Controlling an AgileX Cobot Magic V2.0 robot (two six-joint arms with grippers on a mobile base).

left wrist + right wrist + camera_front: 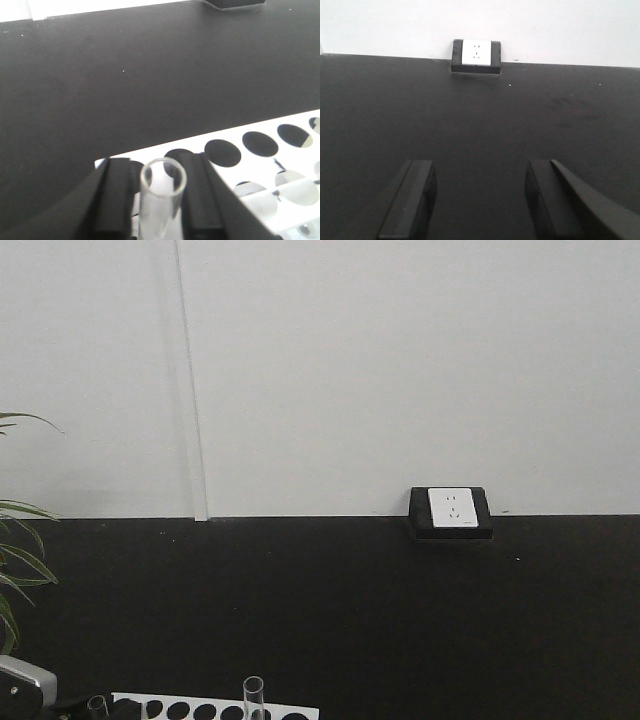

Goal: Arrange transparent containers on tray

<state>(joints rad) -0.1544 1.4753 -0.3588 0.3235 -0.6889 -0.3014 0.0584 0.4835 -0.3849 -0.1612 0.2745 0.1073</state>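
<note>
Left wrist view: a clear tube (162, 200) stands upright between the two black fingers of my left gripper (158, 164). The fingers are part-way open on both sides of it. Its round open rim faces up. The tube is over the near corner of a white rack (241, 135) with round holes, which rests on a black table (150, 75). My right gripper (479, 170) hovers over the same table, fingers spread wide, holding nothing. Beyond it, a white socket (476, 52) in a black housing sits at the foot of a white wall (570, 25).
</note>
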